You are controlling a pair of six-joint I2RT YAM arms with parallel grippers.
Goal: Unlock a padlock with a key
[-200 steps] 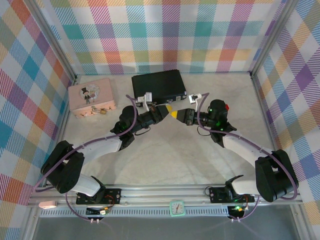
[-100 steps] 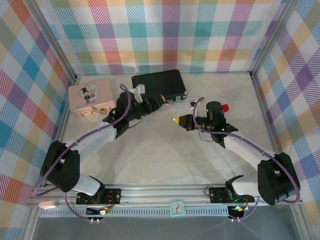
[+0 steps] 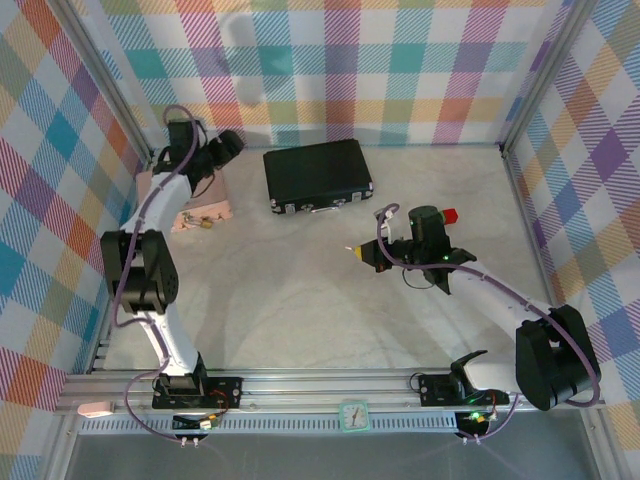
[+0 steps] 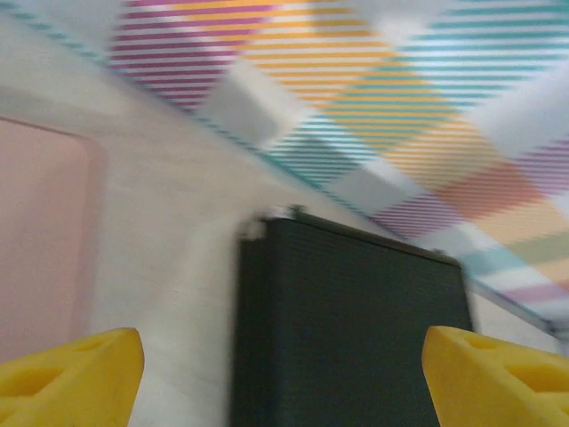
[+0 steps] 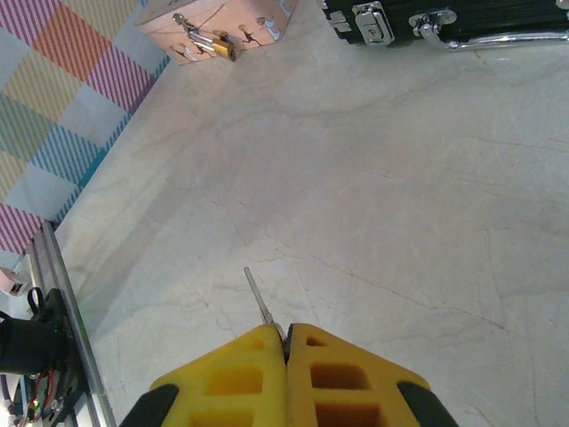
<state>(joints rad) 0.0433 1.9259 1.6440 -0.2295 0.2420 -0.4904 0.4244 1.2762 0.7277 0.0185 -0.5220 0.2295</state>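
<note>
The small brass padlock [image 3: 204, 223] [image 5: 220, 46] hangs on the front of the pink box [image 3: 216, 206] [image 5: 206, 20] at the far left. My right gripper [image 3: 363, 252] [image 5: 286, 342] is shut on the key, raised over the middle of the floor. The key's thin silver blade [image 5: 259, 297] sticks out from its fingertips toward the box; its head is hidden between the pads. My left gripper [image 3: 226, 146] [image 4: 283, 374] is open and empty, raised above the pink box [image 4: 40, 240] at the back left and facing the black case.
A black case [image 3: 317, 175] [image 4: 356, 329] [image 5: 444, 18] with metal latches lies at the back centre. A small red piece [image 3: 452, 214] sits behind the right arm. Plaid walls close in the back and both sides. A small clock [image 3: 354, 415] sits on the front rail.
My left gripper has opened and its arm has swung from the middle to the back left, over the pink box. My right gripper stays shut on the key and has shifted slightly toward me.
</note>
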